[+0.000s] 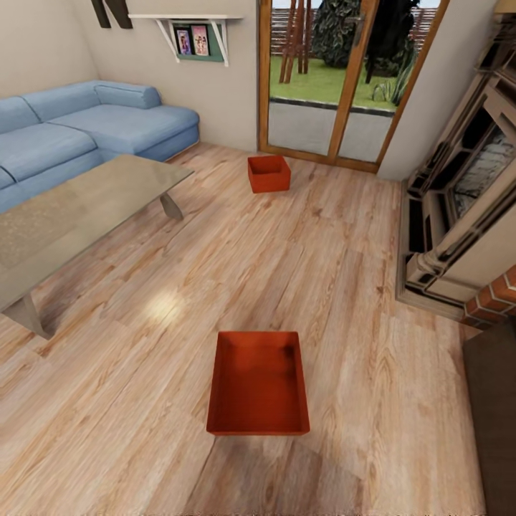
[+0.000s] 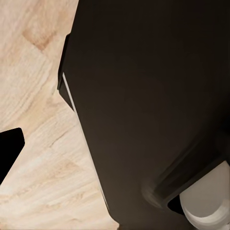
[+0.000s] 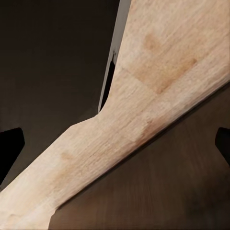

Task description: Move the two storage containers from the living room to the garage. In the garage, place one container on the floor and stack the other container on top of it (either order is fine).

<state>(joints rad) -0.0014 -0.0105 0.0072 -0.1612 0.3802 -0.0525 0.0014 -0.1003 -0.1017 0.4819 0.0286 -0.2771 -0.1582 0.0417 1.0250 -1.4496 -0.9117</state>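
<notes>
Near container (image 1: 259,383): 6 o'clock, open, empty, on wood floor (image 1: 344,287).
Far container (image 1: 269,173): 12 o'clock, by glass doors (image 1: 337,79).
Sofa (image 1: 86,129): 10 o'clock.
Hands: spread open.
Advice: approach near container squarely, grip opposite walls.
</notes>
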